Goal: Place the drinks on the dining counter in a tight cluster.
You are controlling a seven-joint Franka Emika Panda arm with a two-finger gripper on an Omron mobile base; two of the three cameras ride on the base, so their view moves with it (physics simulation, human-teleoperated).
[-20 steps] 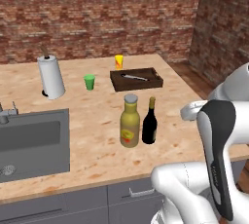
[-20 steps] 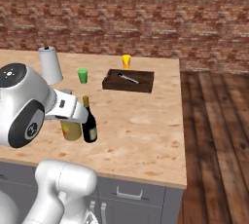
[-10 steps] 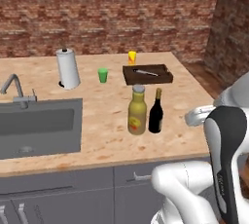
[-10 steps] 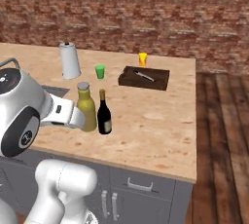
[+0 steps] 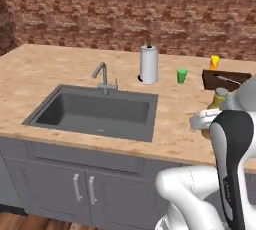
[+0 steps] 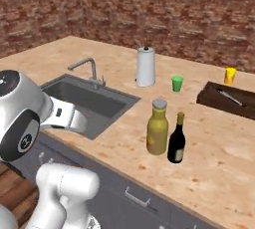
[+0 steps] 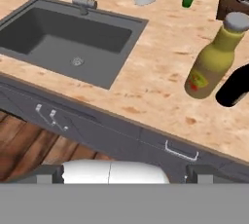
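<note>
Standing side by side on the speckled wooden counter [image 6: 219, 158], right of the steel sink [image 6: 87, 98], the fat yellow-olive grey-capped bottle [image 6: 157, 127] and dark wine bottle [image 6: 176, 138] nearly touch. Tool opening: wide. Best find the third drink, then approach gently without toppling these.

Yellow-olive bottle [image 6: 157, 127] just left of wine bottle [image 6: 177, 139], on dining counter [image 6: 219, 148]

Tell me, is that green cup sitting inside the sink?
No, the green cup stands on the wooden counter, right of the paper towel roll.
</note>
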